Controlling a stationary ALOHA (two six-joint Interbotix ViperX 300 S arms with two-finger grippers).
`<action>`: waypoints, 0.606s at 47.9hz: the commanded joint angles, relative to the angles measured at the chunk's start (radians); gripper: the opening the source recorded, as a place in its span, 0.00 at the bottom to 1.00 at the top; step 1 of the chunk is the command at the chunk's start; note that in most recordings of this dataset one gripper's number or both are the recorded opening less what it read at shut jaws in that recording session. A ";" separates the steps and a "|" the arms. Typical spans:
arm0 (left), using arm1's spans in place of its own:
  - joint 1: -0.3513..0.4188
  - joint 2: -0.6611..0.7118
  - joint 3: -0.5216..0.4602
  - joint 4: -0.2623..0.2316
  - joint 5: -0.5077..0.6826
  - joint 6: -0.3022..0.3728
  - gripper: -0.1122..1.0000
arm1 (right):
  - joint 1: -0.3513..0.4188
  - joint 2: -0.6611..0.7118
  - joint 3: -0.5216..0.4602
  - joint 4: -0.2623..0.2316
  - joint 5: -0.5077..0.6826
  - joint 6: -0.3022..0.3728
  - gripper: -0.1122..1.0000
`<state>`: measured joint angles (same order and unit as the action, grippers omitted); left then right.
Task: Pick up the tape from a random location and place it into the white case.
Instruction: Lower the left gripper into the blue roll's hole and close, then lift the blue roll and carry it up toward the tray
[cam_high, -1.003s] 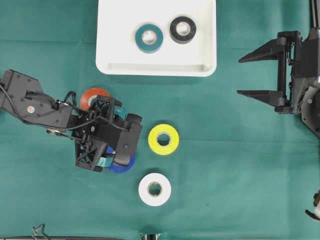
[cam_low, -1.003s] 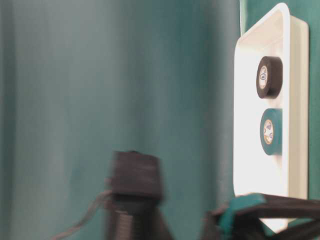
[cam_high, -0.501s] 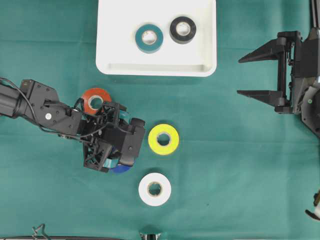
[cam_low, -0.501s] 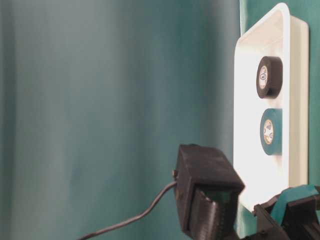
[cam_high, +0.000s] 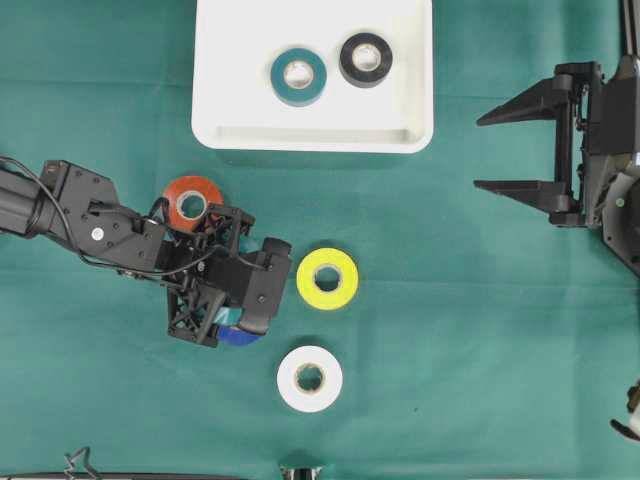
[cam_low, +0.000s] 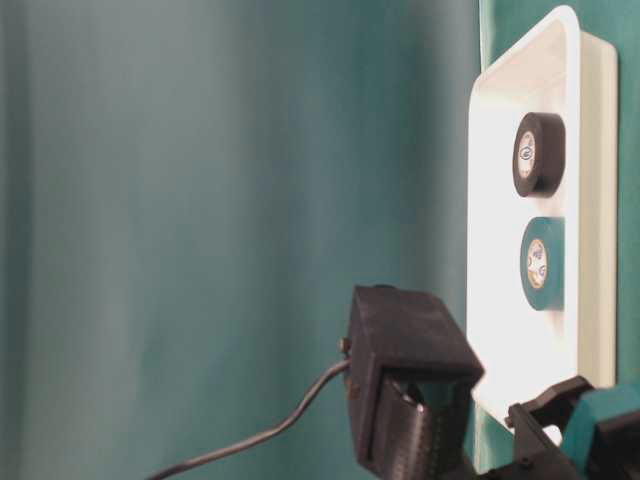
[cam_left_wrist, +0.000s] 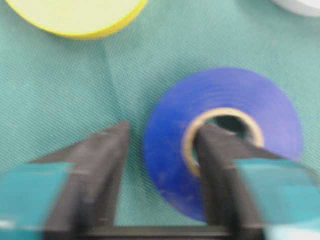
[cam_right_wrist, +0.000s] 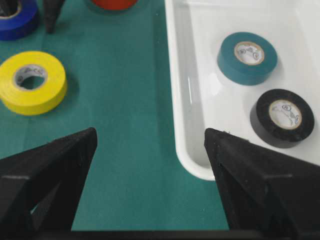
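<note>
— Where's the tape it's after?

— The blue tape roll (cam_left_wrist: 222, 145) lies flat on the green cloth (cam_high: 450, 330), lower left of the overhead frame, under the left gripper (cam_left_wrist: 162, 145). One finger is down in the roll's core, the other outside its wall, not yet pinching it.

— And the other claw?

— The right gripper (cam_high: 510, 150) hangs at the right edge, jaws spread wide, holding nothing. The white case (cam_high: 235, 60) sits at top centre with a teal roll (cam_high: 298, 76) and a black roll (cam_high: 365, 59) inside.
</note>
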<state>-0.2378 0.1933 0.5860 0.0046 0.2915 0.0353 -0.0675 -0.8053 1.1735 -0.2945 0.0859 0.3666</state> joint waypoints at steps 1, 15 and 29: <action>0.003 -0.032 -0.012 0.002 0.002 -0.002 0.39 | 0.002 0.003 -0.029 -0.002 -0.005 0.000 0.88; 0.003 -0.064 -0.011 0.000 0.018 -0.005 0.33 | 0.002 0.009 -0.029 0.000 -0.008 0.000 0.88; 0.002 -0.092 -0.025 -0.003 0.071 -0.009 0.33 | 0.002 0.011 -0.031 0.000 -0.005 0.000 0.88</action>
<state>-0.2362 0.1534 0.5860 0.0046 0.3467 0.0291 -0.0675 -0.7961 1.1704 -0.2945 0.0844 0.3666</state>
